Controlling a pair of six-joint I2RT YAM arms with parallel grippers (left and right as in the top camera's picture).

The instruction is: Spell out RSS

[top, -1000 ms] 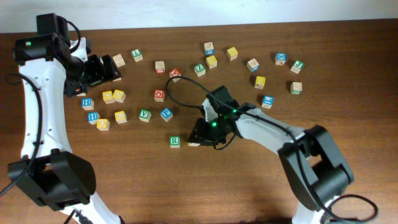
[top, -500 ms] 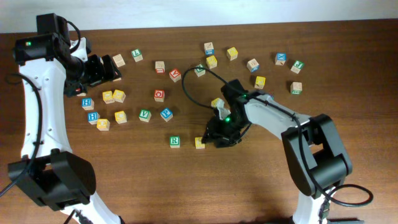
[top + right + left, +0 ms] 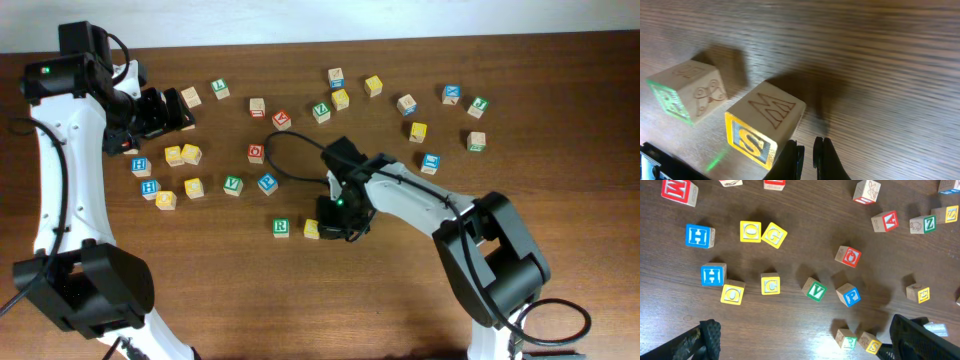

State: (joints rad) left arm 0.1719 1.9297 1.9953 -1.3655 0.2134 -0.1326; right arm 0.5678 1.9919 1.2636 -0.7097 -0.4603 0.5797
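The green-bordered R cube (image 3: 281, 227) lies on the table with a yellow S cube (image 3: 312, 229) close on its right, a small gap between them. My right gripper (image 3: 335, 222) is down at the S cube's right side. In the right wrist view its fingers (image 3: 808, 152) are nearly together with nothing between them, and the left finger touches the S cube (image 3: 762, 131). The R cube (image 3: 687, 92) lies beyond. My left gripper (image 3: 178, 110) is open and empty at the far left. Its view shows the R cube (image 3: 846, 339) and the S cube (image 3: 869, 342). Another yellow cube (image 3: 951, 214) seems to bear an S.
Several letter cubes are scattered across the back of the table: yellow ones (image 3: 183, 155), blue H cubes (image 3: 140, 166), a green V (image 3: 232, 184), a blue P (image 3: 267, 183), a red O (image 3: 256, 152). More cubes (image 3: 418, 131) lie at the back right. A black cable (image 3: 290, 140) loops over the middle.
My right arm swung right, then back left. The yellow S cube has shifted a little left, closer to the R cube. The left arm has not moved.
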